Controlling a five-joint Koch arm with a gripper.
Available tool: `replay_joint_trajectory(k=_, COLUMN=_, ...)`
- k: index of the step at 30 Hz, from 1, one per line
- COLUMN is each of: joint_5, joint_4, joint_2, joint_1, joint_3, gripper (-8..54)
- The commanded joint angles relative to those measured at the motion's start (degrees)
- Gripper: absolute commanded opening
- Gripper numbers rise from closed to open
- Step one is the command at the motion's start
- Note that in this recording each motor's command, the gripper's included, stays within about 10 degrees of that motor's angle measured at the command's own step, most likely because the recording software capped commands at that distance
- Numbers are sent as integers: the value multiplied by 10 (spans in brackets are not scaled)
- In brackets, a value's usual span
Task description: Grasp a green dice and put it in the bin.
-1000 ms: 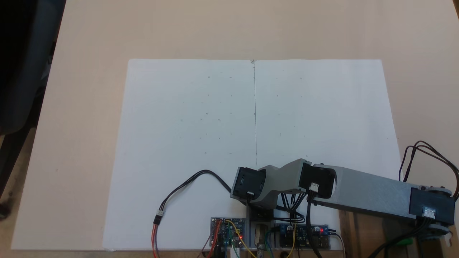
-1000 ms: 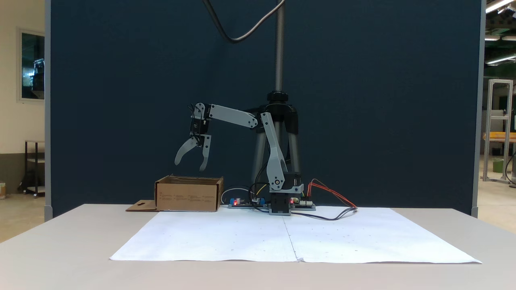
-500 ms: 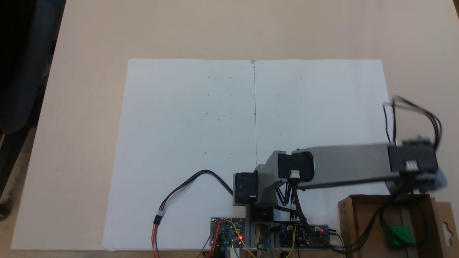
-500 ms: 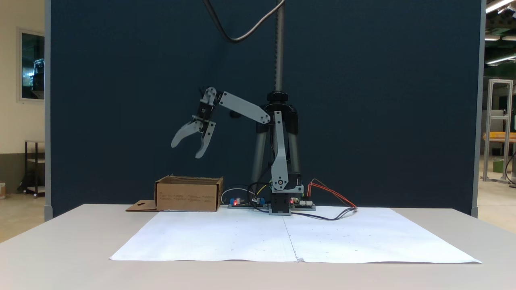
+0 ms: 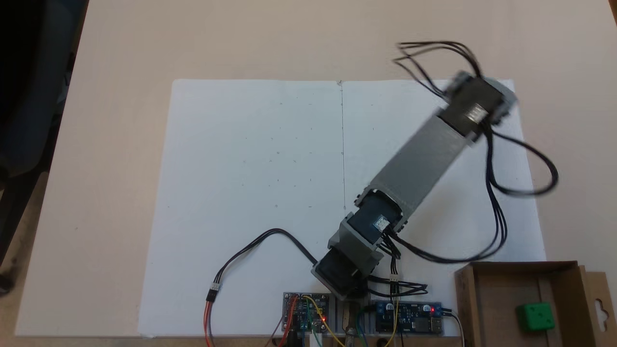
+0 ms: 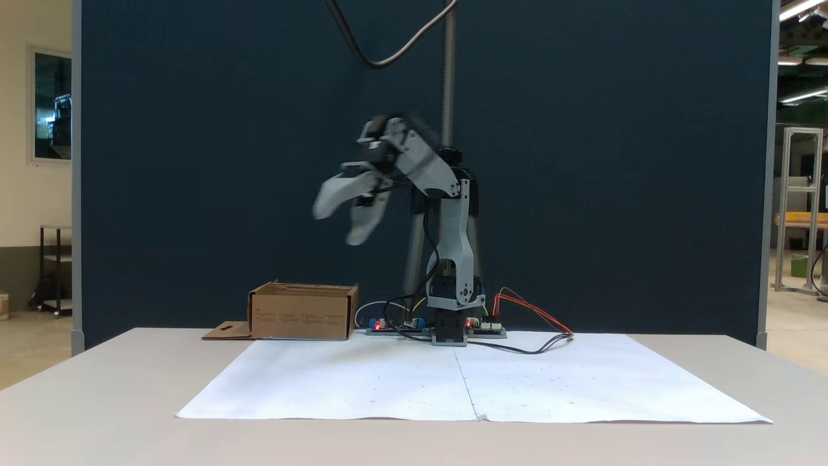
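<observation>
Pincer (image 6: pixel 337 223), blurred, jaws partly open and empty, hangs high at centre frame. Small bright green cube dice (image 5: pixel 535 316) sits square, pips up, inside the shallow brown cardboard bin (image 5: pixel 487 308), lower right corner.

Your beige table (image 5: pixel 120 43) carries a big white paper sheet (image 5: pixel 250 159), creased down its middle. At its near edge sit two circuit boards (image 5: pixel 306 308), and the bin (image 5: pixel 487 308) rests beside the sheet's corner.

One overhead, one facing front
</observation>
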Motion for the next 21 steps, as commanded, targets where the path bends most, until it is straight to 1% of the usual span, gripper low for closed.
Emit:
replay_joint_trajectory(k=1, joint_5=55, joint_4=-28, joint_2=24, joint_1=-74, joint_3=-13, gripper=417)
replay_joint_trajectory(k=5, joint_5=72, joint_4=-64, joint_2=22, joint_1=-198, joint_3=-13, gripper=422)
replay_joint_trajectory(k=9, joint_5=85, joint_4=-76, joint_2=18, joint_1=-285, joint_3=-13, gripper=426)
replay_joint_trajectory(k=15, joint_5=85, joint_4=-99, joint_2=18, joint_1=-320, joint_3=-7, gripper=428)
replay_joint_trajectory(k=21, joint_5=83, joint_4=-236, joint_2=75, joint_1=-328, joint_3=122, gripper=432)
